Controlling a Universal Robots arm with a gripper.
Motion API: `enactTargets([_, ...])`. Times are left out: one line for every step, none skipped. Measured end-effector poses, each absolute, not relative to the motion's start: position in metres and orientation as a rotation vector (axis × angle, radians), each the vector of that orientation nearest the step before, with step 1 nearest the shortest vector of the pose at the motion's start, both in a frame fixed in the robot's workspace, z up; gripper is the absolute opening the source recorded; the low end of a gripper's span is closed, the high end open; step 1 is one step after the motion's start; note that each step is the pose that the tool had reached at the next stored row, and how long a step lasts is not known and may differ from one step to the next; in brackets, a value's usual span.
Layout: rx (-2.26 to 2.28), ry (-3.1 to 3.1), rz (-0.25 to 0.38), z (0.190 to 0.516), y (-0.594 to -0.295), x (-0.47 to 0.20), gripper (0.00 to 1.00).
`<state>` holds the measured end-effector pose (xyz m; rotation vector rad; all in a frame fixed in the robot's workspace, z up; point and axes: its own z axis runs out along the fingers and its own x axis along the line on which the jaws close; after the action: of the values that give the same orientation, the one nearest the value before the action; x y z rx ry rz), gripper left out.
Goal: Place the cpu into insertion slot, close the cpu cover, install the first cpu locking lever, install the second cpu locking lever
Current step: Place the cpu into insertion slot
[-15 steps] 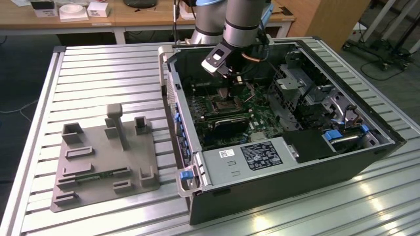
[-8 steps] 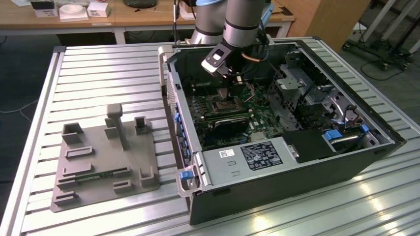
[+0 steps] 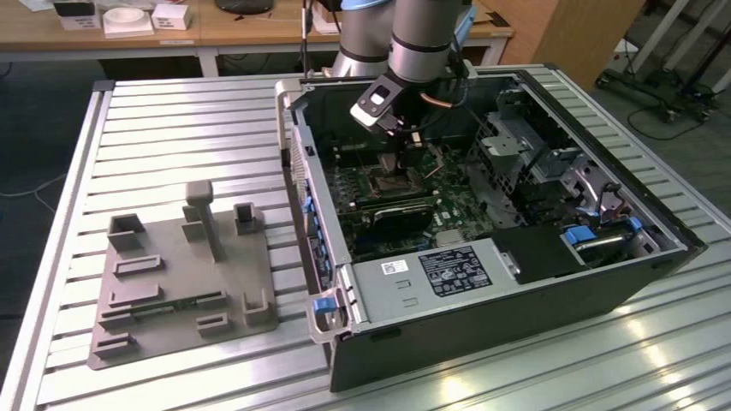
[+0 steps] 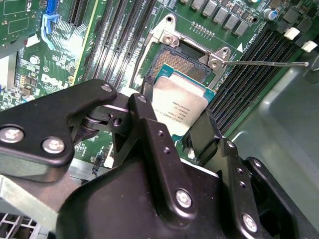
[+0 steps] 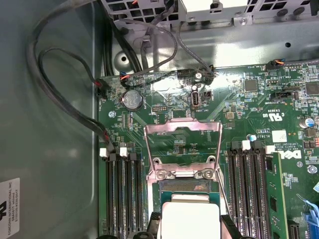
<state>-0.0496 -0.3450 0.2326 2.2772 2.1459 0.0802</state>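
My black claw (image 4: 173, 113) pinches the small, silvery-topped square cpu (image 4: 180, 99) over the dark-centred, metal-rimmed insertion slot (image 4: 182, 67), whose silvery windowed cpu cover (image 5: 182, 126) stands swung open.

Pt of cpu (image 4: 182, 97) hidden behind gripper (image 4: 174, 105) (insertion slot (image 4: 173, 60) approx. half covered).

Ribbed metal table (image 3: 171, 128); wooden desk (image 3: 228, 30) behind; dark floor (image 3: 34, 128) alongside.
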Motion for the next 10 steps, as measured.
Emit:
enactTargets([2.278, 2.145, 0.080, 0.2326, -0.3450, -0.0496, 0.54])
enactTargets([2.278, 2.144, 0.080, 0.2326, -0.3450, -0.0496, 0.54])
enactTargets([2.279, 2.144, 0.080, 0.2326, -0.3450, -0.0496, 0.54])
enactTargets([2.280, 2.143, 0.080, 0.2326, -0.3450, -0.0496, 0.54])
enactTargets([2.281, 2.142, 0.080, 0.2326, -0.3450, -0.0496, 0.54])
enactTargets([2.281, 2.141, 0.080, 0.2326, -0.3450, -0.0496, 0.54])
enactTargets([2.282, 2.141, 0.080, 0.2326, -0.3450, -0.0496, 0.54])
enactTargets([2.283, 2.140, 0.080, 0.2326, -0.3450, -0.0496, 0.54])
enactTargets([2.283, 2.139, 0.080, 0.2326, -0.3450, -0.0496, 0.54])
enactTargets([2.284, 2.139, 0.080, 0.2326, -0.3450, -0.0496, 0.54])
